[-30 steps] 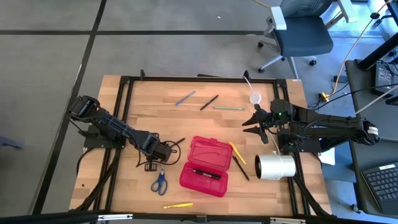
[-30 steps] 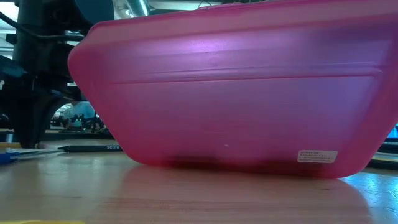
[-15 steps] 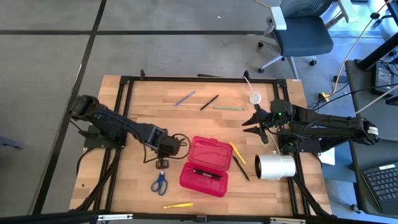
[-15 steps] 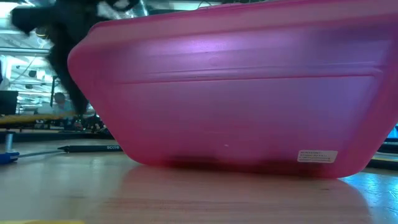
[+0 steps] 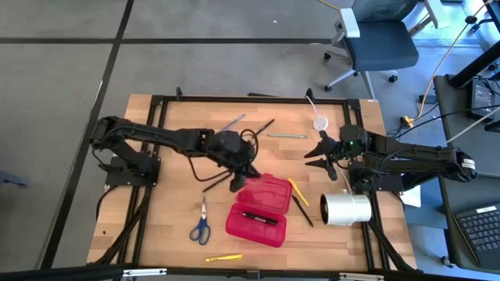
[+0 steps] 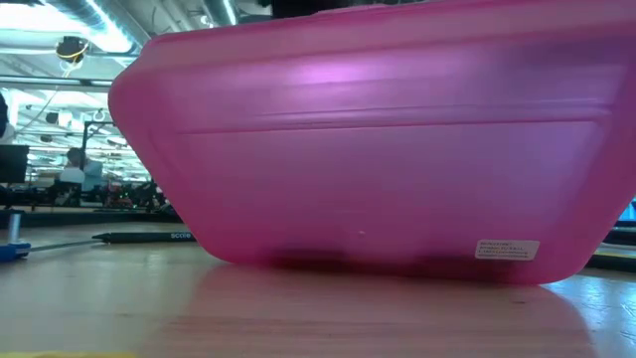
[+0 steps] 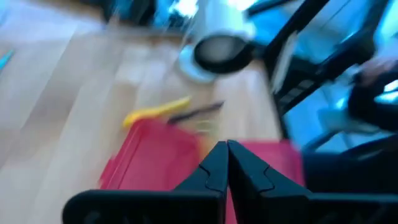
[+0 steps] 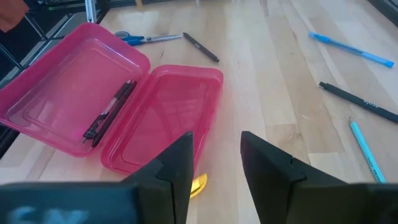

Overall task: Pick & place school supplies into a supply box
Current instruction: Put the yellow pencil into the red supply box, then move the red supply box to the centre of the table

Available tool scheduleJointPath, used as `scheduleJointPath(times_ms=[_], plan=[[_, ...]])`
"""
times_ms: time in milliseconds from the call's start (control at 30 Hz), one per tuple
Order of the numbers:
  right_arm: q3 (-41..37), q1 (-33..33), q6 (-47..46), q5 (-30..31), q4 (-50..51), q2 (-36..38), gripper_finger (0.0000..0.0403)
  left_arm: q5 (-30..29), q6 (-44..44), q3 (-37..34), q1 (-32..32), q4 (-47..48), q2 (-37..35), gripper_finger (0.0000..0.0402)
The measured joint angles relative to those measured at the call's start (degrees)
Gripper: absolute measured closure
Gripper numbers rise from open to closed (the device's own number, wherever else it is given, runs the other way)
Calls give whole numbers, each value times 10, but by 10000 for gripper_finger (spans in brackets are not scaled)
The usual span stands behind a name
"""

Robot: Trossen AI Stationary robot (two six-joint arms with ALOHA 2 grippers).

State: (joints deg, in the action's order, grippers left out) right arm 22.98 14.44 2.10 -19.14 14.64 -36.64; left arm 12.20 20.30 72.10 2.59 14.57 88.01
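Now the closed left gripper [image 5: 237,181] holds a thin yellow pencil [image 5: 212,186] beside the red translucent plastic box [image 5: 258,208]; it may slip, while the right gripper [image 5: 323,153] waits open.

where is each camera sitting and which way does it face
High view: above the table, looking straight down; both arms show, left gripper by the supply box, right gripper near the white roll.
Low view: at table-top height, looking level at the box wall; no arm visible.
Left wrist view: behind its shut fingers, facing the box.
Right wrist view: behind its open fingers, facing the open box.
All four share the box.
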Motion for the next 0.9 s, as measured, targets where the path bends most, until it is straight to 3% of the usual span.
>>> scheduleJointPath(times_ms=[200,367,600,900], plan=[[1,0,1,0,2,-5,266,35,45,1,-17,-60,17,401],[1,0,1,0,4,-21,266,71,90,0,-27,-21,39,401],[1,0,1,0,2,-48,266,99,89,0,-19,-15,68,401],[1,0,0,0,-35,-88,266,97,-52,0,-3,3,98,401]])
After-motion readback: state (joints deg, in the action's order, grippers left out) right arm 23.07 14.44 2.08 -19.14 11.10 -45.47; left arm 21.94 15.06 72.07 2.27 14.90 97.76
